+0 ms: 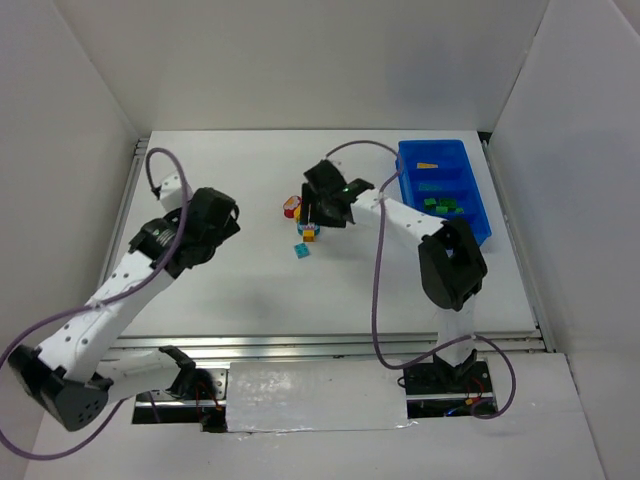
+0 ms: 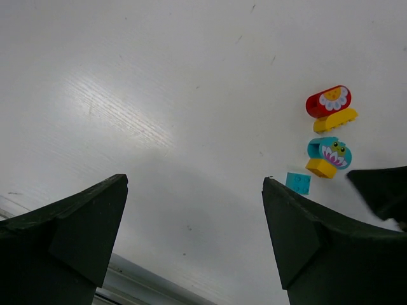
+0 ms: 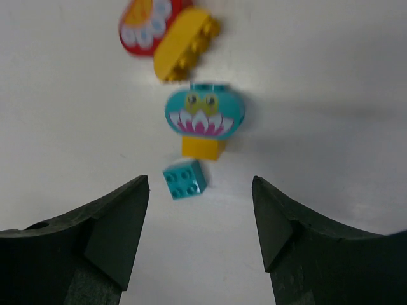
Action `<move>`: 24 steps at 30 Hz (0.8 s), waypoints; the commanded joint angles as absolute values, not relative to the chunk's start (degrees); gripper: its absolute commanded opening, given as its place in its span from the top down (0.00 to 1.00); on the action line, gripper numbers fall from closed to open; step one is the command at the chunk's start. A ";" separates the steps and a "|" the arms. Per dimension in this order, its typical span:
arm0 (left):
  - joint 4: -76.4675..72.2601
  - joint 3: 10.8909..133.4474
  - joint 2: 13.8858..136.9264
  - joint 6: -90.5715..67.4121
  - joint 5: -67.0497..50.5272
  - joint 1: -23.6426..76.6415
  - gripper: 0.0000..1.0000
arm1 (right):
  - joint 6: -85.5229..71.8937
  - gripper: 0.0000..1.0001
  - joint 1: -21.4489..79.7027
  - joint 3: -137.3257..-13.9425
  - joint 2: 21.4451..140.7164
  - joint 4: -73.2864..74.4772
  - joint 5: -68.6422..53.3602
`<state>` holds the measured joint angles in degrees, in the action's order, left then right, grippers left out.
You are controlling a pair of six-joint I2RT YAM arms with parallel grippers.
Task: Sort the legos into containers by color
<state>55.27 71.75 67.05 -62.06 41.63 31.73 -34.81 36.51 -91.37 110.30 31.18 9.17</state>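
A small teal brick (image 3: 184,180) lies on the white table just ahead of my open, empty right gripper (image 3: 200,184), between the lines of its fingers. Beyond it stands a teal round flower piece (image 3: 204,116) on a yellow brick (image 3: 202,148), then a red round flower piece (image 3: 145,25) beside a yellow brick (image 3: 186,43). In the top view the right gripper (image 1: 318,212) hovers over this cluster, with the teal brick (image 1: 300,250) near it. My left gripper (image 2: 194,180) is open and empty over bare table, left of the cluster (image 1: 228,222). The blue bin (image 1: 478,205) holds green bricks (image 1: 440,205) and a yellow piece (image 1: 427,165).
White walls enclose the table on three sides. A metal rail (image 1: 330,345) runs along the near edge by the arm bases. The right arm's elbow (image 1: 452,262) stands in front of the bin. The left wrist view shows the cluster (image 2: 329,151) at its right.
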 commanded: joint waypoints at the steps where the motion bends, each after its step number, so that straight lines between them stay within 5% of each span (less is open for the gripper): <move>1: 52.05 68.92 58.83 -60.30 41.31 30.41 0.01 | -33.24 0.28 41.12 -86.93 110.82 30.52 11.78; 24: 46.67 58.36 51.41 -47.02 28.48 29.97 0.00 | -24.17 0.31 45.97 -91.75 123.66 27.94 5.44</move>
<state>48.38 58.33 51.27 -49.17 29.30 30.13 -24.60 44.29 -89.12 121.30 28.77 6.37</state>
